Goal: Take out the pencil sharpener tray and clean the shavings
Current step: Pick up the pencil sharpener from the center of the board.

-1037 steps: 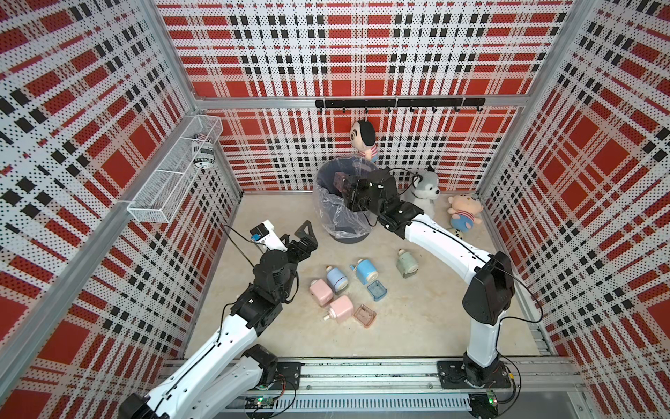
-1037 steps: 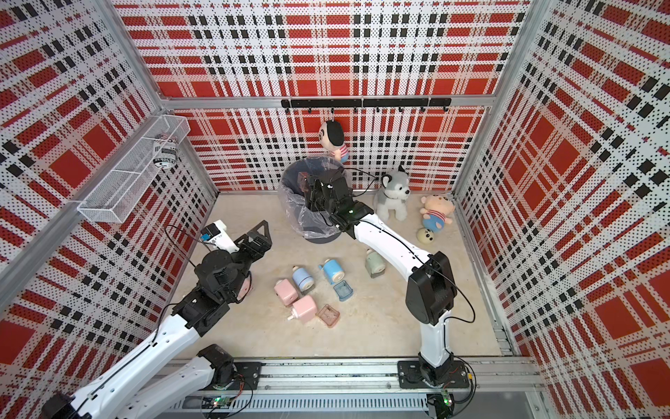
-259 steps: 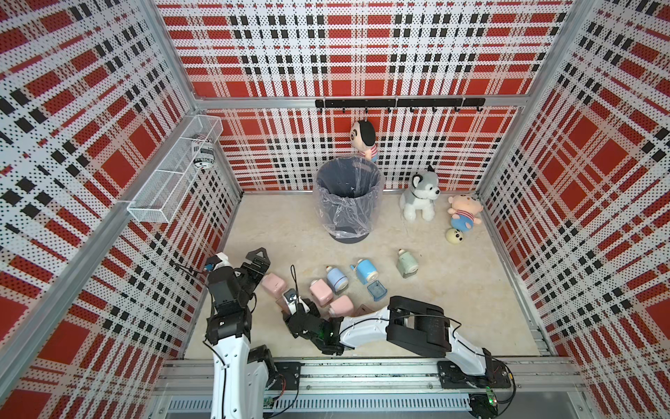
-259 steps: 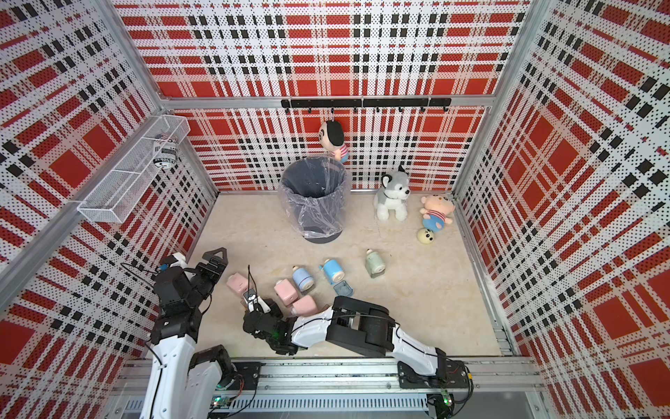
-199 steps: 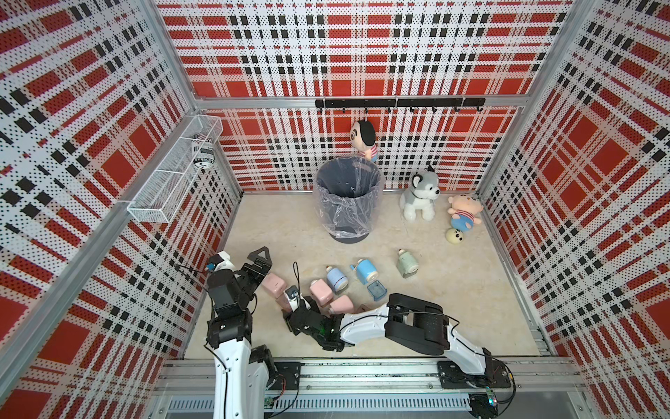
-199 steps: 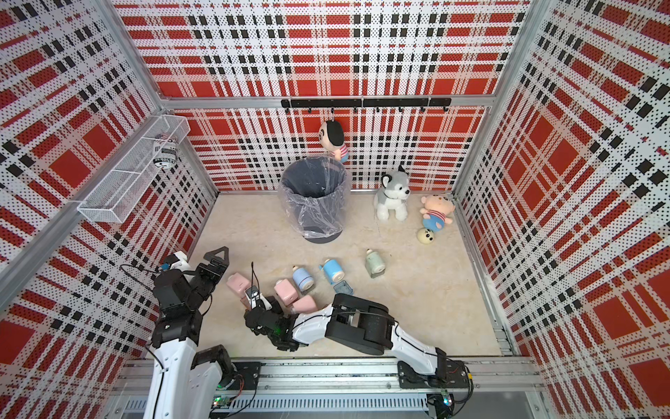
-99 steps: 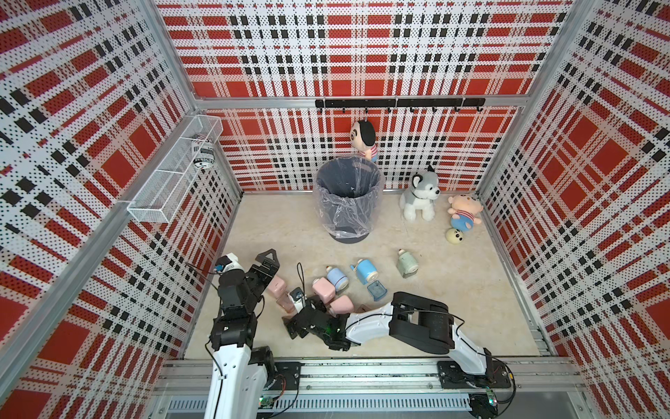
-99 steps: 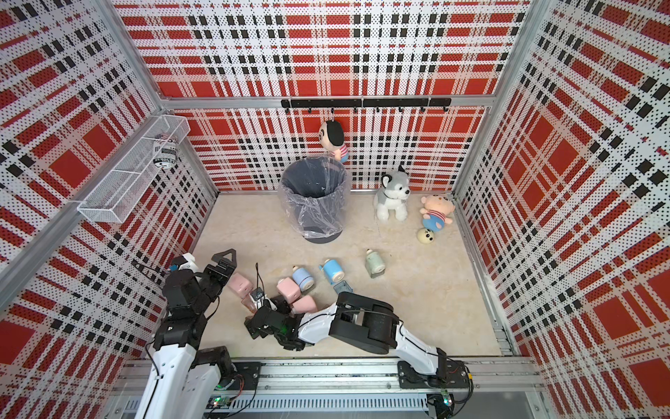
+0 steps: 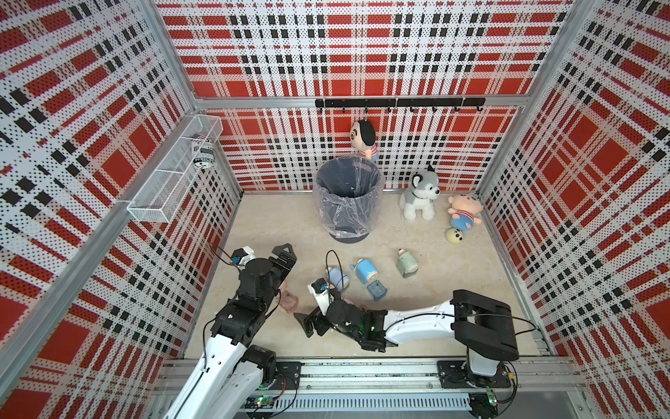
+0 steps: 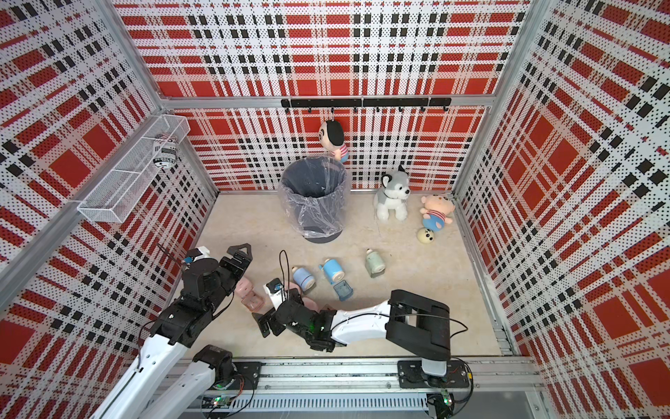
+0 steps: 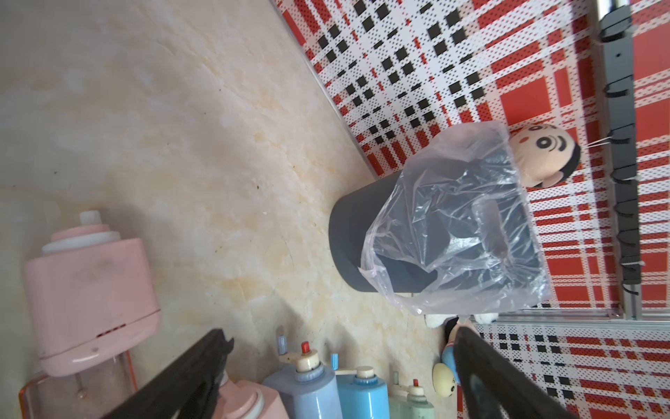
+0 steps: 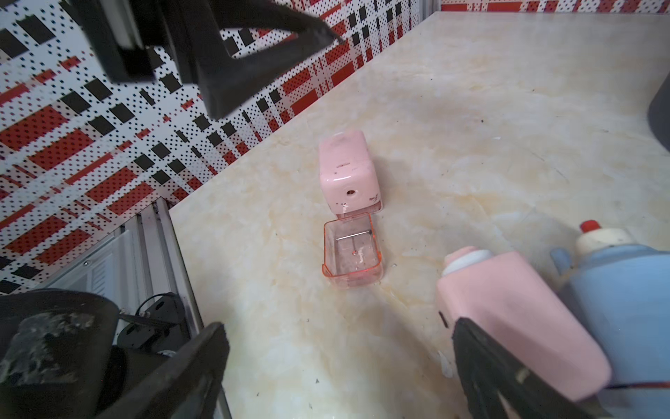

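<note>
A pink pencil sharpener (image 12: 350,174) lies on the table near the left wall. Its clear pink tray (image 12: 351,255) rests open side up against the sharpener's end, with only a few pale flecks inside. In a top view the tray (image 9: 288,301) shows between the two arms. My right gripper (image 12: 337,362) is open and empty, a short way back from the tray. My left gripper (image 11: 340,362) is open and empty above the pink sharpener (image 11: 90,297). In both top views the left gripper (image 9: 282,259) hovers over it and the right gripper (image 10: 264,324) is low near the front.
A lined grey bin (image 9: 348,196) stands at the back. A second pink sharpener (image 12: 518,326) and a blue one (image 12: 623,290) lie close to my right fingers. A blue tray (image 9: 376,290), green sharpener (image 9: 406,265) and plush toys (image 9: 420,196) sit further right.
My right gripper has opened, left the pink tray on the table and pulled back slightly. My left arm has come down a little over the pink sharpener.
</note>
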Robot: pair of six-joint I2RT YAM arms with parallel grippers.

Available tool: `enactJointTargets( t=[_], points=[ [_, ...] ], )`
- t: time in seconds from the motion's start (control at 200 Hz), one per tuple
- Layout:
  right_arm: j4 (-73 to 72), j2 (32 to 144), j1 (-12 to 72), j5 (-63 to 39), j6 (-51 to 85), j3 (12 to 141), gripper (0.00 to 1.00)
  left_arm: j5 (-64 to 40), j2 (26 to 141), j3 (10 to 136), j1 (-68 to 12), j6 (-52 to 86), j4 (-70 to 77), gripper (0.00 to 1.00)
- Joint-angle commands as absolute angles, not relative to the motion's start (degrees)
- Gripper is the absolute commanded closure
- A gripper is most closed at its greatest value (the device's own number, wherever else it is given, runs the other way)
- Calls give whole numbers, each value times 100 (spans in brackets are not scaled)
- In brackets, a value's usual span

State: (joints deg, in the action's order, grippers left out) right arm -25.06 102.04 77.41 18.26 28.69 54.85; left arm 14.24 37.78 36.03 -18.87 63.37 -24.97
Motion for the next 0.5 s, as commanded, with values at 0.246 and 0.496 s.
enactJointTargets(
  t=[0.246, 0.496],
  points=[
    [-1800, 9413, 7413, 1773, 3338, 5150, 0, 2414, 4160, 3661, -2713, 7191, -2958, 0],
    [-1089, 8810, 7273, 2121, 3208, 5099, 0, 2820, 4474, 3605, -3714, 7883, -3111, 5]
  ],
)
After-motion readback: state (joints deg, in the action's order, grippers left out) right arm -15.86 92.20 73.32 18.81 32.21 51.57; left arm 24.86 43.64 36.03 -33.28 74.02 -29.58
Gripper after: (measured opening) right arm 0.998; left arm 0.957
